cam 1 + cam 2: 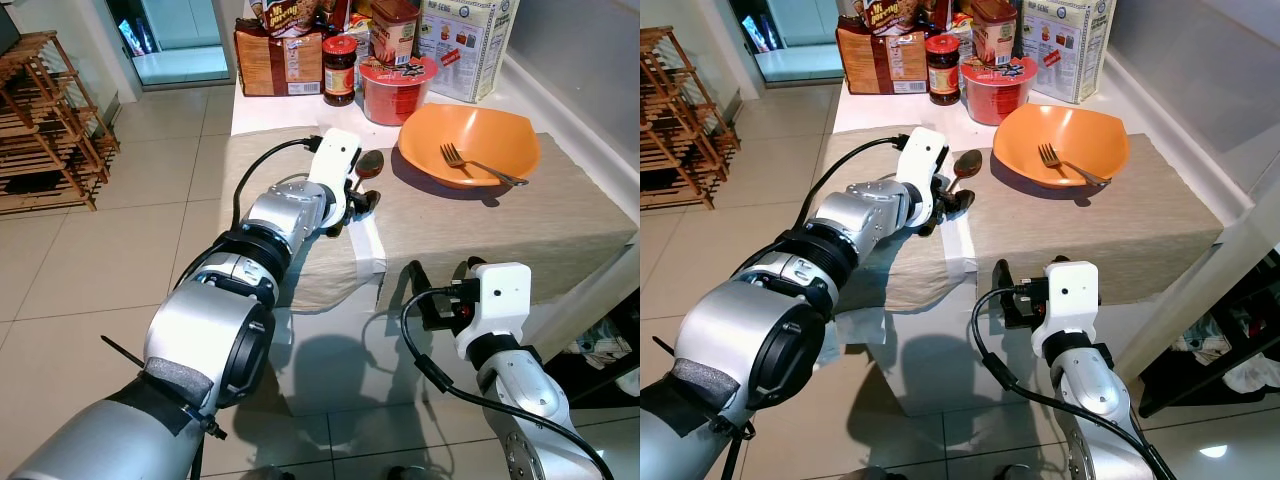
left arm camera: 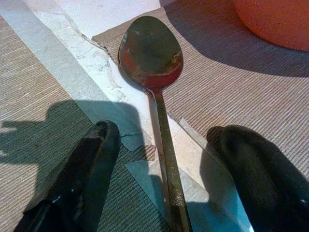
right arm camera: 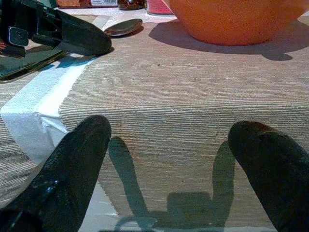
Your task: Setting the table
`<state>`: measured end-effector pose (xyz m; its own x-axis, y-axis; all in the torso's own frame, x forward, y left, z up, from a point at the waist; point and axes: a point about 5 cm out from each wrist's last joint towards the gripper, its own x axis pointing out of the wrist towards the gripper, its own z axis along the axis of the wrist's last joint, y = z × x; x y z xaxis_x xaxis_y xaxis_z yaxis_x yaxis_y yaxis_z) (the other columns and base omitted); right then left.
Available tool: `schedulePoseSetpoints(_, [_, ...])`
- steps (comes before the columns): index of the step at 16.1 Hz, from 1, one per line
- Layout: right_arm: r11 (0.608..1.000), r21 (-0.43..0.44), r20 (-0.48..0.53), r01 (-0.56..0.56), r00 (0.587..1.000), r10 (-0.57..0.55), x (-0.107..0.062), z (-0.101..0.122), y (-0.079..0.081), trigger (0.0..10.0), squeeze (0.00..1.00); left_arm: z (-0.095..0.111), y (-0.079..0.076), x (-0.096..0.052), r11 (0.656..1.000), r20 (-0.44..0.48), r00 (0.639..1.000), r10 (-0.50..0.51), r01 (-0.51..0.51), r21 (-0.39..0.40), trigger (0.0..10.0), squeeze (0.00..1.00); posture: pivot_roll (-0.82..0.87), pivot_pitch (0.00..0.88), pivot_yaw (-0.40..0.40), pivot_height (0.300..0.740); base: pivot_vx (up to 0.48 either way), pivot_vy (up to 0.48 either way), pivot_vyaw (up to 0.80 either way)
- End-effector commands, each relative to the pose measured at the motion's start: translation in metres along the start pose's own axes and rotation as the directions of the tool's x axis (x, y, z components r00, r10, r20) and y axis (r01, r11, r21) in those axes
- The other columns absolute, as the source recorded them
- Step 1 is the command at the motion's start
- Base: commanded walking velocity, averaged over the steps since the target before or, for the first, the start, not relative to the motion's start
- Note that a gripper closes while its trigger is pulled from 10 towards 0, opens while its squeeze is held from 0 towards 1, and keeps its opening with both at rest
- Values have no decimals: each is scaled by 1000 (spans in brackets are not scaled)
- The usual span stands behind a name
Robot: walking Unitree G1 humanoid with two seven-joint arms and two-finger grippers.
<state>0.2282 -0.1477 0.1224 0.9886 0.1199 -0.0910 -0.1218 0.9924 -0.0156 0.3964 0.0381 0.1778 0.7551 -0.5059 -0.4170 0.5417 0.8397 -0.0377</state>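
My left gripper (image 2: pixel 159 159) is hovering low over the table, fingers (image 2: pixel 82 169) spread apart, straddling the handle of the long dark metal spoon (image 2: pixel 152 53). Not gripping it: I'm seeing a gap on both sides of the handle. The spoon is lying flat, bowl pointing away from my fingertips, handle running back between them. It's resting across the strip of white tape (image 2: pixel 72 82) that is joining two pieces of beige woven table runner (image 1: pixel 560 215).

Just beyond the spoon's bowl and off to my right, the wide orange plastic bowl (image 1: pixel 470 140) is sitting on the runner. A silver metal fork (image 1: pixel 475 167) is lying inside it, tines toward the middle and handle leaning on the bowl's near right rim.

My right gripper (image 3: pixel 169 159) is hanging at the near edge of the table, fingers (image 3: pixel 72 164) wide apart, nothing between them. It's looking across the runner toward the orange bowl straight ahead, with the left gripper and the spoon off to its left. It's well apart from the spoon.

Past the orange bowl, at the far end of the table, groceries are standing in a cluster: a round red instant-noodle tub (image 1: pixel 395 88), a dark glass jar with a red lid (image 1: pixel 339 70), a brown cardboard packet (image 1: pixel 278 62) and a tall white carton (image 1: pixel 470 40).

To the left of my left arm, a slatted wooden rack (image 1: pixel 45 120) is standing on the pale tiled floor (image 1: pixel 110 260).
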Motion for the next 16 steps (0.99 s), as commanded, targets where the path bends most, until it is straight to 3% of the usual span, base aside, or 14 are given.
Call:
schedulePoseSetpoints(1, [1000, 2, 15, 2, 1000, -2, -2, 5, 1, 10000, 0, -25, -2, 3, 999, -117, 993, -11, 6, -43, 10000, 0, -159, 68, 86, 740, 0, 0, 0])
schedulePoseSetpoints(2, [1000, 2, 14, 4, 1000, -4, -2, 5, 1, 10000, 0, -27, -2, 3, 999, -124, 992, -3, -2, -38, 6039, 0, -159, 68, 86, 740, 0, 0, 0])
schedulePoseSetpoints(3, [1000, 2, 14, 5, 1000, -5, -3, 5, 1, 10000, 0, -29, -1, 3, 999, -126, 992, 2, -6, -35, 0, 0, -161, 68, 87, 740, 0, 0, 0])
schedulePoseSetpoints(16, [1000, -1, 10, -1, 1000, 1, -6, 4, 1, 10000, 0, -47, -1, 4, 999, -161, 987, -15, 23, 48, 0, 0, -169, 50, 86, 740, 0, 0, 0])
